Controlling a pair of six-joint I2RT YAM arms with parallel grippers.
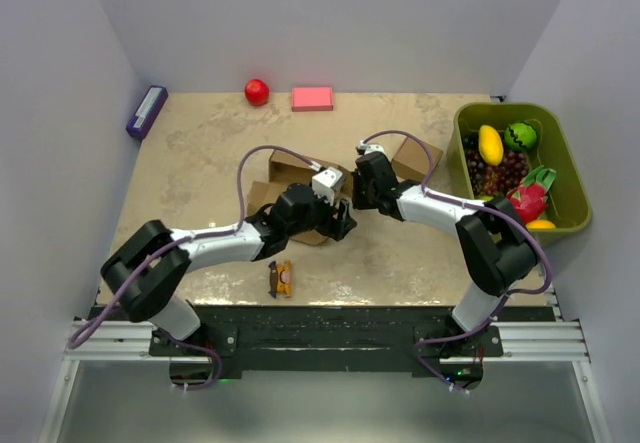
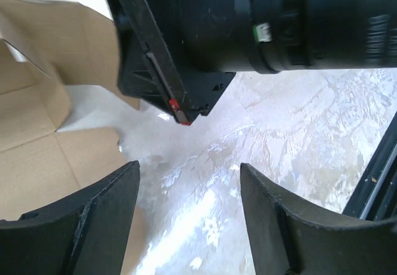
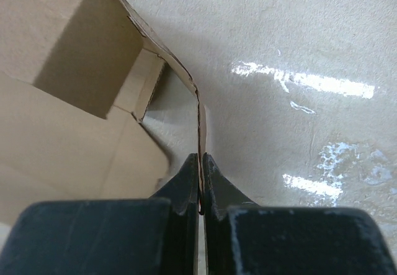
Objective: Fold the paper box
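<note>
The paper box (image 1: 284, 172) is a brown cardboard cut-out lying mid-table, partly unfolded with flaps raised, and partly hidden under my arms. My right gripper (image 1: 353, 203) is at its right side. In the right wrist view this gripper (image 3: 201, 158) is shut on the thin edge of an upright flap (image 3: 200, 117), with the box panels (image 3: 62, 132) to the left. My left gripper (image 1: 343, 226) is just beside it. In the left wrist view it (image 2: 189, 169) is open and empty over bare table, with the cardboard (image 2: 37, 157) at its left finger and the right gripper's black body (image 2: 248, 20) ahead.
A smaller squarish cardboard box (image 1: 415, 157) stands behind the right arm. A green bin (image 1: 572, 178) of fruit is at the right edge. A red ball (image 1: 257, 91), pink block (image 1: 312, 98) and purple object (image 1: 146, 111) lie at the back. A small orange-and-dark item (image 1: 282, 279) lies near the front.
</note>
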